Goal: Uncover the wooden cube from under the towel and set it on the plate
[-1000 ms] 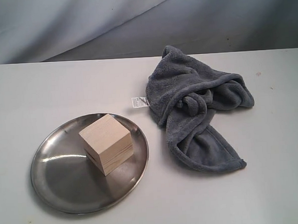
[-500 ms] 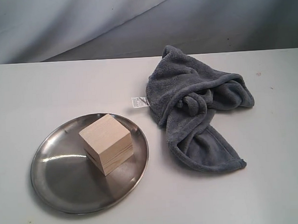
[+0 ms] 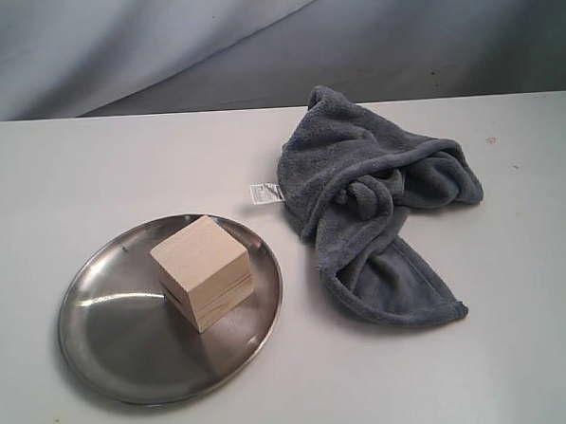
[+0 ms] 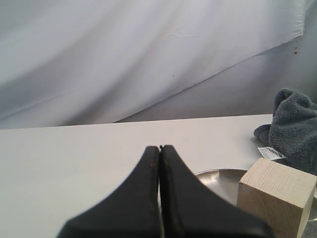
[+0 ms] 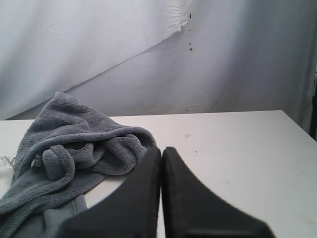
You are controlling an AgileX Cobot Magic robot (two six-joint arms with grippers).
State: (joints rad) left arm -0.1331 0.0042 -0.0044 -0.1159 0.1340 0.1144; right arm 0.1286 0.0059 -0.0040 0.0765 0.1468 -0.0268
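In the exterior view, the wooden cube [image 3: 203,271] sits on the plate [image 3: 119,335], on its far-right part, turned so that one corner points toward the near side. The plate lies on the near left of the pale counter [image 3: 518,352]. The towel [image 3: 372,198] lies crumpled in a heap to the right of the plate and farther back, apart from it. One hemmed flap spreads toward the near side, and a small white care label [image 3: 266,193] sticks out at its left edge. A wrinkled grey backdrop [image 3: 255,42] hangs behind the counter's far edge. In the left wrist view, the left gripper [image 4: 159,148] has its two black fingers pressed together with nothing between them; beyond it show the plate's rim and the cube on it, with the towel and label farther off. In the right wrist view, the right gripper [image 5: 161,148] is likewise closed on itself, empty, and the towel lies on the counter just beyond it.
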